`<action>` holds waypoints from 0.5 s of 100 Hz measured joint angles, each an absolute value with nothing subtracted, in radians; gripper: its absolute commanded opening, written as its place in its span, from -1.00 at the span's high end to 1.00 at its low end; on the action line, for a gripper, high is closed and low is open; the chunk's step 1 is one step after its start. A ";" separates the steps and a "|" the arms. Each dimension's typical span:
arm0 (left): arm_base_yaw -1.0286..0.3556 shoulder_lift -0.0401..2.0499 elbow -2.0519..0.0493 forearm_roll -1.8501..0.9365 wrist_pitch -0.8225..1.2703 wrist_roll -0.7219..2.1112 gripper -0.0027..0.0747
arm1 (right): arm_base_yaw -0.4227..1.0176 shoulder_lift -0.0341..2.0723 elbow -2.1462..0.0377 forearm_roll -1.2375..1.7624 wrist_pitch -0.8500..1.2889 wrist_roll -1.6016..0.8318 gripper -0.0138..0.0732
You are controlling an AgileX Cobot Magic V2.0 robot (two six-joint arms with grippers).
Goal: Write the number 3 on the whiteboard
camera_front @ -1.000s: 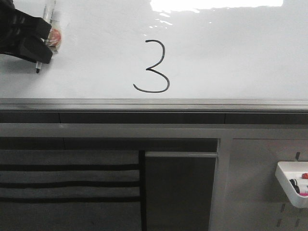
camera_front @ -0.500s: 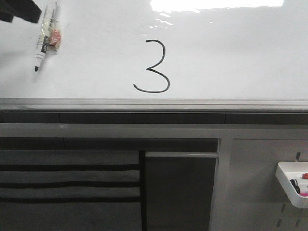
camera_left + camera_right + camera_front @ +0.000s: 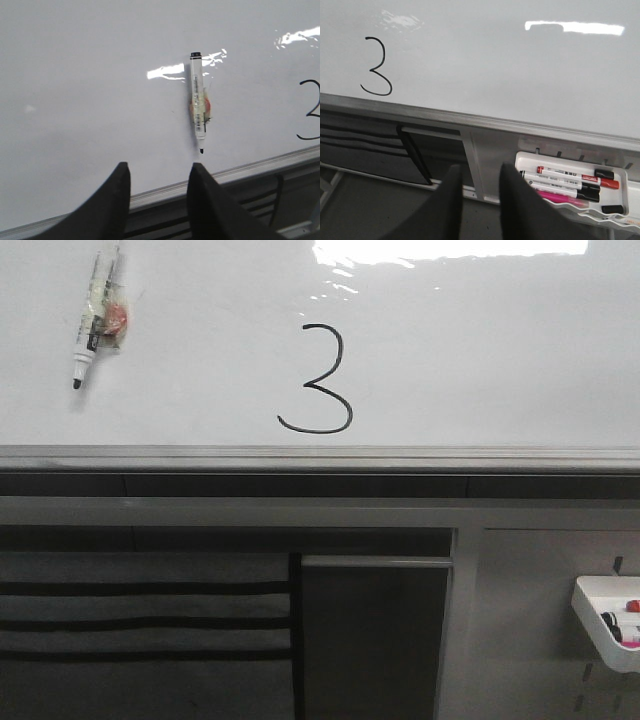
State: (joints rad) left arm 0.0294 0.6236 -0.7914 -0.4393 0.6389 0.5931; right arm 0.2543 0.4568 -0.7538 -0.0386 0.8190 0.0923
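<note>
A black hand-drawn number 3 (image 3: 318, 378) stands on the glossy whiteboard (image 3: 480, 360), just above its grey edge rail (image 3: 320, 456); it also shows in the right wrist view (image 3: 376, 66) and partly in the left wrist view (image 3: 311, 112). A white marker pen (image 3: 93, 317) with a black tip pointing down clings to the board at the far left, free of any gripper; it also shows in the left wrist view (image 3: 198, 109). My left gripper (image 3: 159, 170) is open and empty, back from the board below the pen. My right gripper (image 3: 481, 172) is open and empty, below the rail.
A white tray (image 3: 605, 620) on the grey pegboard panel at the lower right holds several markers (image 3: 570, 182). A dark panel (image 3: 375, 635) and grey slats (image 3: 145, 620) lie under the board. Light glare (image 3: 450, 250) marks the board's top.
My left gripper let go of the marker pen and drew back out of the front view. The pen stays on the board. The 3 is unchanged.
</note>
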 measured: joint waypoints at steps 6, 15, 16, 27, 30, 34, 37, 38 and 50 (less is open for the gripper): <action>0.032 0.579 -0.743 -0.437 0.604 0.588 0.66 | 0.254 0.412 -0.727 -0.039 0.806 0.096 0.85; 0.032 0.533 -0.687 -0.436 0.573 0.585 0.82 | 0.254 0.374 -0.704 -0.039 0.799 0.099 0.85; 0.032 0.529 -0.684 -0.436 0.571 0.585 0.84 | 0.254 0.373 -0.701 -0.039 0.799 0.099 0.85; 0.032 0.515 -0.639 -0.439 0.564 0.584 0.98 | 0.254 0.366 -0.691 -0.039 0.804 0.099 0.85; 0.032 0.515 -0.630 -0.439 0.561 0.584 0.98 | 0.254 0.366 -0.689 -0.039 0.804 0.099 0.85; 0.032 0.515 -0.620 -0.439 0.559 0.584 0.98 | 0.254 0.366 -0.689 -0.037 0.804 0.099 0.85; 0.032 0.515 -0.613 -0.439 0.559 0.583 0.98 | 0.254 0.366 -0.689 -0.037 0.804 0.099 0.85; 0.032 0.515 -0.610 -0.439 0.559 0.583 0.98 | 0.254 0.366 -0.689 -0.037 0.804 0.099 0.85; 0.032 0.515 -0.591 -0.439 0.559 0.581 0.98 | 0.254 0.366 -0.689 -0.037 0.804 0.099 0.85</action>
State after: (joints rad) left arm 0.0316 0.5152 -0.5915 -0.4392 0.5594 0.5814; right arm 0.2543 0.3657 -0.6889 -0.0371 0.8044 0.0986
